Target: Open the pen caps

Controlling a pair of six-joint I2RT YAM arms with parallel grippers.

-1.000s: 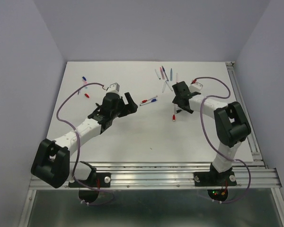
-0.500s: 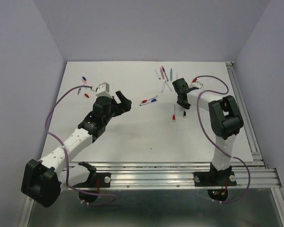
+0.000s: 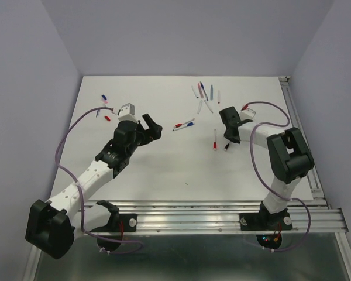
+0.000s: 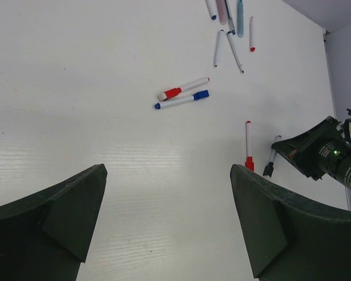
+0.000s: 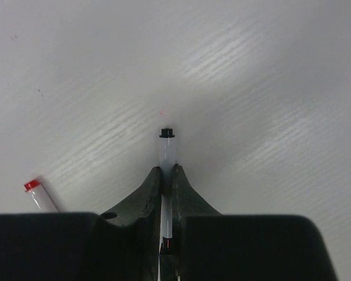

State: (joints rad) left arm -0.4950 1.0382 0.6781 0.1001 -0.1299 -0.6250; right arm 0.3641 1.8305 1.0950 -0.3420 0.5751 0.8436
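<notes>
Plain white tabletop (image 3: 164,170), pale lavender walls behind. Right gripper (image 5: 167,171) pinched tight on slim white plastic pen barrel (image 5: 166,153), with black plastic cap (image 4: 268,170) on the barrel's near end. Left gripper (image 4: 167,193) spread wide, holding nothing, well apart from red cap (image 4: 172,93) and blue cap (image 4: 200,94) mid-table.

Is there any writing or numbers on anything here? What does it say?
None: no word, number or sign can be read in any view.
The loose pens on the table show only white, pink and blue barrels and coloured caps; any print is too small to see.
The pen pinched in the right claw looks plain white with a black end.
</notes>
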